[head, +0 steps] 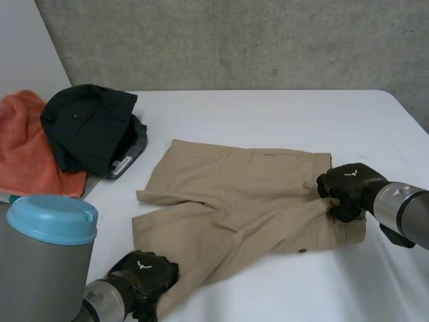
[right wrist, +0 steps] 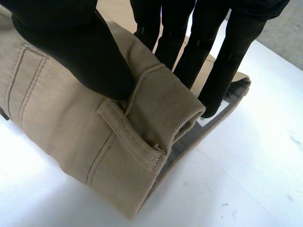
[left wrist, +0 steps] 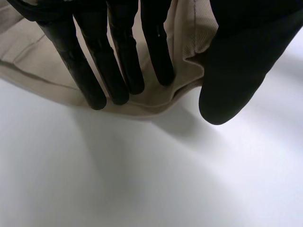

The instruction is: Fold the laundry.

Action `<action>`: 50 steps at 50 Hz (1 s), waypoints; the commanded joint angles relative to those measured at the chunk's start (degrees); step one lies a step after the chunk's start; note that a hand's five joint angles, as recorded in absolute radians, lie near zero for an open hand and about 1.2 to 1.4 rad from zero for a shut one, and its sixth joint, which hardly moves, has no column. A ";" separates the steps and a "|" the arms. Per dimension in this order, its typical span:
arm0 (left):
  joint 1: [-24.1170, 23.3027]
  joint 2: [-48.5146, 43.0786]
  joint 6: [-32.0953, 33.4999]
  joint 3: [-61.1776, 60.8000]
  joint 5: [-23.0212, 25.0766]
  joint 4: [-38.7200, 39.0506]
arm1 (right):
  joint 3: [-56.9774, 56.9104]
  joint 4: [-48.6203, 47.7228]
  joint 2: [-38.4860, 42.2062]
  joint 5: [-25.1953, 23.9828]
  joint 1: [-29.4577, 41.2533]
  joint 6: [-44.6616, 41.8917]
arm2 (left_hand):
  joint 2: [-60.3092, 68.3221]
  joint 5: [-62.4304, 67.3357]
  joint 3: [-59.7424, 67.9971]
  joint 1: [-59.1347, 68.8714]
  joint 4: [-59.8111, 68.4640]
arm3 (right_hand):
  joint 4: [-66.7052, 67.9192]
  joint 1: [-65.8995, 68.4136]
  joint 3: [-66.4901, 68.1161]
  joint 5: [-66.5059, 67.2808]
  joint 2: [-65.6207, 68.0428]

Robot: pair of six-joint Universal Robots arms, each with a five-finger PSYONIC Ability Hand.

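Both on shorts (head: 234, 194): right hand (head: 348, 186) pinches waistband, left hand (head: 144, 275) grips hem.

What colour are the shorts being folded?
The shorts are plain tan, clearest in the head view.

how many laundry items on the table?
3: tan twill shorts spread in the middle; crumpled black garment far left of them; orange terry towel further left, beside it. More may hide beneath the black one.

You're counting three cloth items.
One pair of tan shorts (head: 241, 201), one orange towel (head: 27, 147), one black garment (head: 87, 127).
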 commanded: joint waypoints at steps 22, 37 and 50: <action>0.93 -8.93 9.59 19.65 -8.00 12.42 | -1.55 -2.41 -0.24 0.11 0.67 -7.05 | 36.09 35.92 35.83 36.90 35.77 | 11.23 18.62 11.59 13.01 12.45; 4.62 -34.06 33.33 44.70 -8.26 46.00 | -5.85 -43.18 13.20 1.26 2.60 -8.46 | 36.09 35.92 35.83 36.90 35.77 | 11.23 18.62 11.59 13.01 12.45; 5.77 -51.82 34.56 64.67 -7.30 46.88 | -22.10 -52.16 33.23 1.43 3.30 -9.25 | 36.09 35.92 35.83 36.90 35.77 | 11.23 18.62 11.59 13.01 12.45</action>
